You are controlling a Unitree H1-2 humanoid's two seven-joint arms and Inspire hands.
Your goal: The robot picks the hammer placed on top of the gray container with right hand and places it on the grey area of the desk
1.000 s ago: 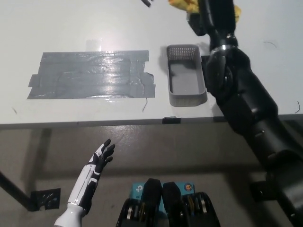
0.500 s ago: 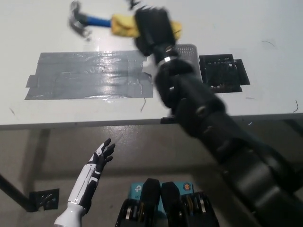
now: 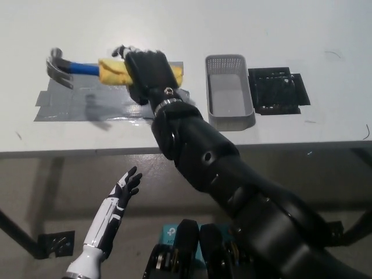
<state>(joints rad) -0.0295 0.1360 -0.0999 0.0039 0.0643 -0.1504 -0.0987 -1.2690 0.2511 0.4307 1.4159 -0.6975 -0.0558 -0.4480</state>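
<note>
My black right hand (image 3: 146,68) is shut on the yellow grip of the hammer (image 3: 87,69). The hammer has a blue shaft and a metal claw head pointing left, and it hangs over the upper left part of the grey taped area (image 3: 104,99) on the white desk. Its shadow falls on the tape below it. The grey container (image 3: 228,91) stands to the right of the tape with nothing in it. My white left hand (image 3: 124,189) rests open below the desk edge at the lower left.
A black mat (image 3: 278,90) lies right of the container. The desk's front edge (image 3: 87,152) runs across the middle of the picture. My black right arm crosses from the bottom right over the desk edge between tape and container.
My right hand has carried the hammer left and down, from above the container to over the grey tape. The container, hidden half a second ago, shows again. The left hand has not moved.
</note>
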